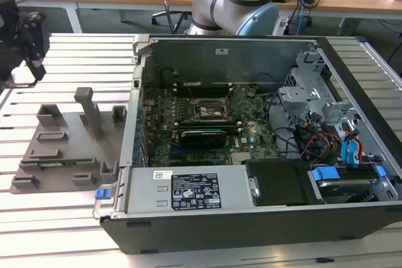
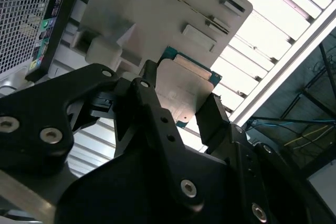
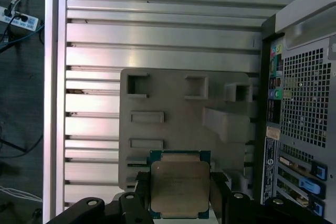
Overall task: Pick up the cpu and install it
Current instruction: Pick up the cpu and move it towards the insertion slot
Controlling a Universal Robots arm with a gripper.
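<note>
The cpu (image 3: 179,184), a flat square chip with a silvery top plate and a green-edged rim, sits between my gripper's (image 3: 179,199) two black fingers, which press on opposite edges of it. In the second wrist view the cpu (image 2: 186,90) hangs in the gripper (image 2: 184,106) above the grey plastic tray (image 2: 157,19). The exterior view puts the black gripper (image 1: 26,39) high at that view's left, above the slatted table and beyond the tray's (image 1: 63,145) far left corner. The black socket frame (image 1: 210,108) lies on the motherboard inside the open computer case.
The open computer case (image 1: 264,218) fills the exterior view's right, with drive cages and cables (image 1: 326,136) inside. The tray carries upright blocks, the tallest (image 1: 91,111) near its middle. The arm's base (image 1: 235,1) stands behind the case. Slatted table (image 1: 63,54) surrounds the tray.
</note>
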